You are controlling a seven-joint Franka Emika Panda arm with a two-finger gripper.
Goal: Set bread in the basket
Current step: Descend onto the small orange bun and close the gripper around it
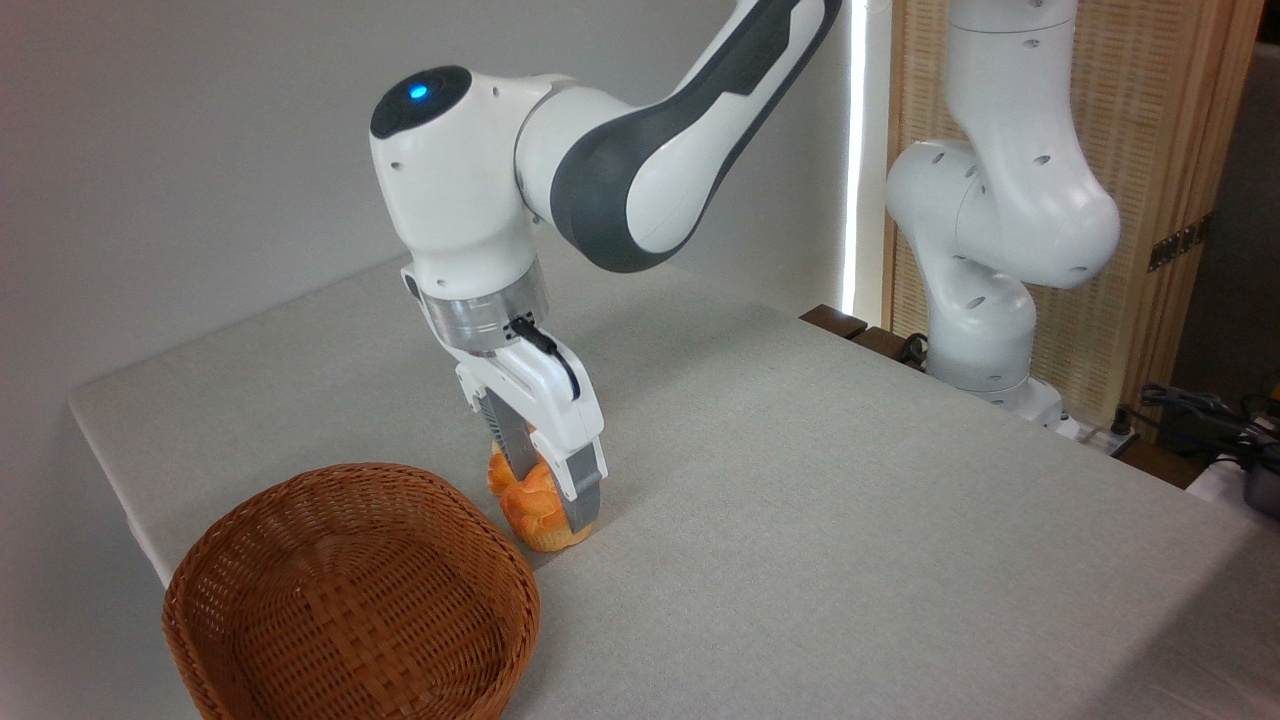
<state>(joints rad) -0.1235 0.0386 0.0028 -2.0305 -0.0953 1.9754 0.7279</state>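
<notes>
The bread (pixel 535 505), a small orange-golden bun with a knotted top, stands on the table just right of the basket. My gripper (pixel 550 490) has come straight down over it, one finger behind its left side and the other finger (pixel 585 500) in front of its right side, reaching almost to the tabletop. The fingers stand wide apart and close against the bun, but I cannot tell whether they press on it. The round reddish-brown wicker basket (pixel 240 540) sits at the front left with nothing in it, its rim a short gap from the bun.
The grey-covered table (pixel 800 500) stretches to the right and back. Its left edge runs close behind the basket. The arm's white base (pixel 985 330) stands at the far right edge, with cables (pixel 1200 410) beside it.
</notes>
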